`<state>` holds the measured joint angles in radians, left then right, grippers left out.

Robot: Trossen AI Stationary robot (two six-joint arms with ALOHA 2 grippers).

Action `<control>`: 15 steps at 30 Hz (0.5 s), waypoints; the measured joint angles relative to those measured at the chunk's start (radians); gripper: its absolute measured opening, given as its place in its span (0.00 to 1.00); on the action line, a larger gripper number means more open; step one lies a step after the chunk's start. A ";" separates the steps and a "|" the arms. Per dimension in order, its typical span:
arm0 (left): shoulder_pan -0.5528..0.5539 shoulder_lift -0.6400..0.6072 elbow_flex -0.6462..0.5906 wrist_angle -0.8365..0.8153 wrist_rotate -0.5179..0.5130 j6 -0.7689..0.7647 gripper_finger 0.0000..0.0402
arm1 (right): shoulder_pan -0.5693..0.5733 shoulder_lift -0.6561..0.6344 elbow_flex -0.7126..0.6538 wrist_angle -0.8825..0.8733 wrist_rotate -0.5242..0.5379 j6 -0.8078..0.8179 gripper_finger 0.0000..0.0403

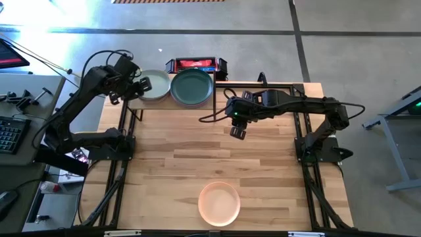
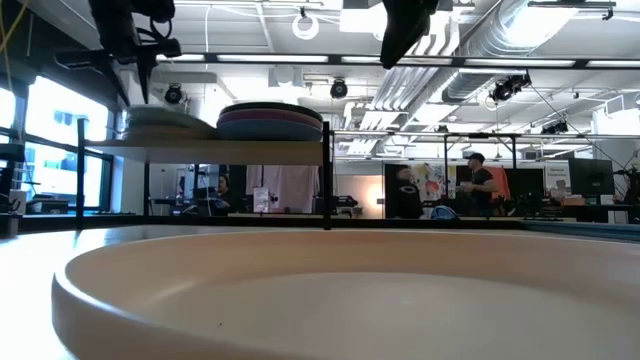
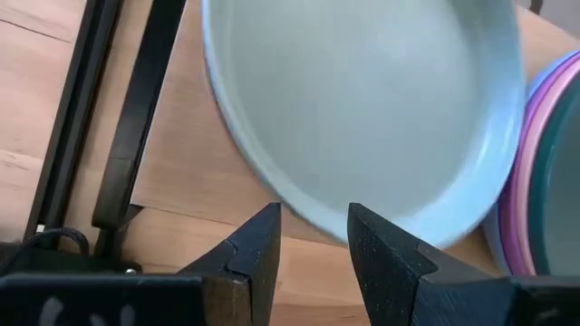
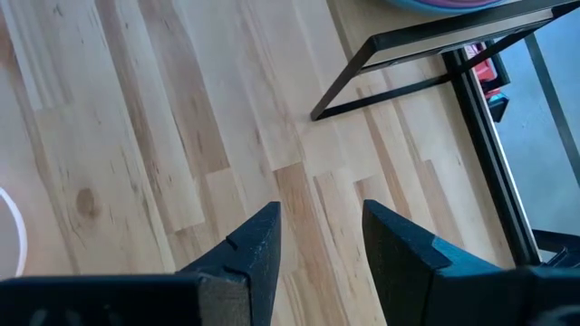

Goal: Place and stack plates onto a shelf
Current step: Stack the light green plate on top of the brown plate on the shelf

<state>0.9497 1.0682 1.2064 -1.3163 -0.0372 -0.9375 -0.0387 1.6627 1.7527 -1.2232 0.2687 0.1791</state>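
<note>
Risk: the pale sage plate (image 1: 154, 86), upper left of the high view on the shelf (image 1: 135, 103), sits off the stack (image 1: 192, 87) beside it; judged likely to slide or tip if the left gripper (image 1: 141, 85) nudges its rim while pulling away.

Left gripper: fingers parted by a narrow gap at the plate's rim, clasping nothing visible.

Right gripper (image 1: 237, 128): centre frame, above bare table (image 1: 263, 184), fingers parted, empty.

Peach plate (image 1: 219, 203): lower centre, unshelved.
</note>
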 joint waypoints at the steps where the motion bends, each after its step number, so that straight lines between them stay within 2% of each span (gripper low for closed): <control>1: 0.000 0.006 0.000 0.000 0.000 0.000 0.29 | 0.000 0.000 0.000 0.000 0.000 0.000 0.34; 8: 0.000 0.013 0.000 -0.001 -0.003 0.016 0.29 | 0.000 0.000 0.000 -0.014 0.000 0.003 0.34; 15: -0.002 0.015 0.000 -0.030 0.037 0.070 0.29 | 0.011 0.000 0.000 -0.019 -0.002 0.004 0.34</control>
<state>0.9476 1.0835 1.2064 -1.3463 0.0000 -0.8676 -0.0280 1.6630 1.7527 -1.2419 0.2667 0.1829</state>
